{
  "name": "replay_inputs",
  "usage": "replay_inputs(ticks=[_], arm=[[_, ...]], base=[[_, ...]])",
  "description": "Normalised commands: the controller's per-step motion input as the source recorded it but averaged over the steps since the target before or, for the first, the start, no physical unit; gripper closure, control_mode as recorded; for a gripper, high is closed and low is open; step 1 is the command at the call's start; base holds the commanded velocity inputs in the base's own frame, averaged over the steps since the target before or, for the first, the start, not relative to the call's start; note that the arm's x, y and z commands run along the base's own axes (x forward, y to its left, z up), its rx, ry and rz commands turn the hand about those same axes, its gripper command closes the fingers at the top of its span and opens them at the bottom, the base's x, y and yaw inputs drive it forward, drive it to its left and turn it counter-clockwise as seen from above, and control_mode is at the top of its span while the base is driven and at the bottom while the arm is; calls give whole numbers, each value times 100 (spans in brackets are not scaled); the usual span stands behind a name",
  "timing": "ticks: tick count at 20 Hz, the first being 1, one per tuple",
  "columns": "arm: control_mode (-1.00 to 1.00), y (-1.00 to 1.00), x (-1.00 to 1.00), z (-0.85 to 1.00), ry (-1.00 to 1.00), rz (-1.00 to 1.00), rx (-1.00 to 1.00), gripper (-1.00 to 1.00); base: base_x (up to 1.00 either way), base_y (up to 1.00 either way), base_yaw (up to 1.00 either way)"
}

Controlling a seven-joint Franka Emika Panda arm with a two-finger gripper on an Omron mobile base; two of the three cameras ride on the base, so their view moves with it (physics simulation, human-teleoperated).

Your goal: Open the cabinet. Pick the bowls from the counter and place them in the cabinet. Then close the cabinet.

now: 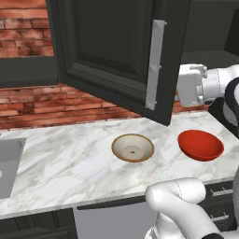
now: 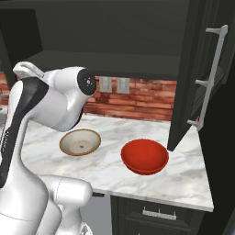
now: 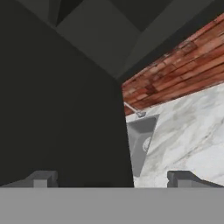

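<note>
The cabinet door (image 1: pixel 112 51) stands swung out over the counter (image 1: pixel 65 158), its silver bar handle (image 1: pixel 156 65) on the near edge. In the right base view the open cabinet (image 2: pixel 114 46) shows a dark inside, with the door (image 2: pixel 190 82) at the right. The tan-rimmed bowl (image 1: pixel 133 147) (image 2: pixel 80 141) and the red bowl (image 1: pixel 200 144) (image 2: pixel 144 156) sit side by side on the marble. My white hand (image 1: pixel 192 85) hangs in front of the cabinet, just behind the door's edge. My gripper (image 3: pixel 113 179) is open, nothing held, facing the door's dark face (image 3: pixel 57 109).
A grey sink (image 1: pixel 9 163) (image 3: pixel 141 140) lies at the counter's left end. A red brick wall (image 2: pixel 133 101) with two outlets backs the counter. Dark drawers (image 2: pixel 158 213) run below the front edge. The counter ends at the right past the red bowl.
</note>
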Motion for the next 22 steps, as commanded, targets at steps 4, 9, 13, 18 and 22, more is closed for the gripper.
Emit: replay_inputs(ticks=[4,9,13,18,22], arm=[[-100,100,-90,-4,0,14,-1,-100],[-100,100,-31,-18,0,2,-13,-100],[-100,45,-9,7,0,0,-3,-100],[-100,21,0,15,1,0,0,-100],[-100,-29,6,12,10,-1,0,-100]], base=[[0,0,0],[0,0,0],[0,0,0],[0,0,0],[0,0,0]])
